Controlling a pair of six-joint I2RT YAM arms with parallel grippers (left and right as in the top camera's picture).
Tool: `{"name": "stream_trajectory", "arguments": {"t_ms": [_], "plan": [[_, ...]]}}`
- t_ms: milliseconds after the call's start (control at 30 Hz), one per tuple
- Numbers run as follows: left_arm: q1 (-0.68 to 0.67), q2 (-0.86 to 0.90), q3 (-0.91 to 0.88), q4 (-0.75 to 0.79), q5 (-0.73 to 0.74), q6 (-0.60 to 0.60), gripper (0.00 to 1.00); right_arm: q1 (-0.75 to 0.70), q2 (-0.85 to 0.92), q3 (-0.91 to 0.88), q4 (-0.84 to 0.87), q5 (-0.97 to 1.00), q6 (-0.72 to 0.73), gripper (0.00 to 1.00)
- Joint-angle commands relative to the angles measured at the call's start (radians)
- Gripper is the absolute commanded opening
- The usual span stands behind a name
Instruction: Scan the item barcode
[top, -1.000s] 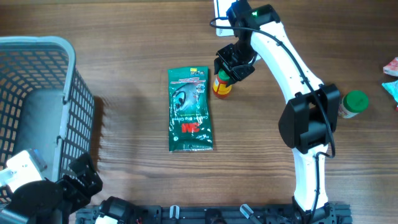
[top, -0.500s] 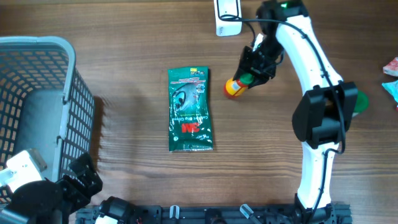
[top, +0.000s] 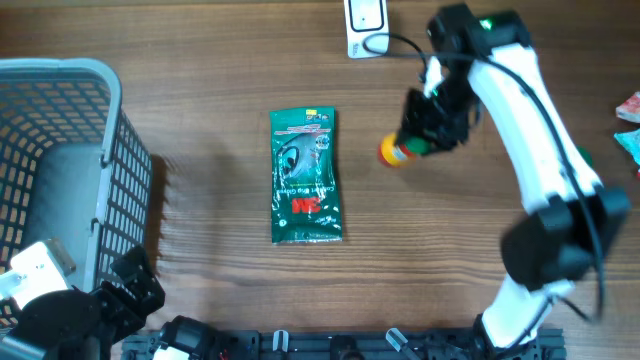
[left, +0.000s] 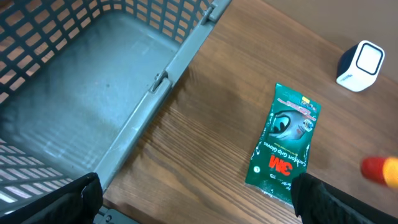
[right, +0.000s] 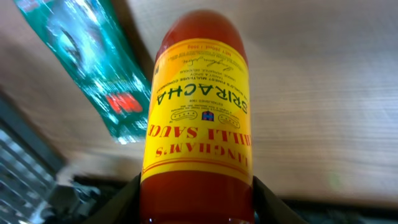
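Red bottle (right: 196, 106): "SRIRACHA CHILI SAUCE", readable in right wrist view only
Right gripper (top: 428, 125): clamped on bottle
Pouch (top: 306, 176): "3M", left of right gripper
Left gripper (left: 196, 199): wide apart

Red-orange plastic sriracha bottle (right: 198, 106): yellow label; you can read its red lettering.
Flat green foil packet (top: 305, 177), centre: red logo.
Grey plastic basket (top: 60, 68), left: lattice pattern.

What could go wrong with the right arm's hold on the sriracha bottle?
1. The right gripper holds the sriracha bottle by its cap end, body sticking out sideways; it may slip or tilt.
2. The wrist view shows only label text, no barcode, so the scanner may miss it.
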Motion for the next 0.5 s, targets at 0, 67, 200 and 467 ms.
{"name": "stream_trajectory", "arguments": {"t_ms": [0, 67, 200, 467], "plan": [[0.004, -0.001, 0.002, 0.000, -0.006, -0.013, 1.00, 0.002, -0.122, -0.183, 0.024, 0.060, 0.027, 0.39], [0.004, -0.001, 0.002, 0.000, -0.006, -0.013, 1.00, 0.002, -0.126, -0.257, 0.081, 0.060, 0.057, 0.38], [0.004, -0.001, 0.002, 0.000, -0.006, -0.013, 1.00, 0.002, -0.124, -0.345, 0.215, 0.090, 0.143, 0.38], [0.004, -0.001, 0.002, 0.000, -0.006, -0.013, 1.00, 0.002, -0.123, -0.346, 0.305, 0.146, 0.276, 0.40]]}}
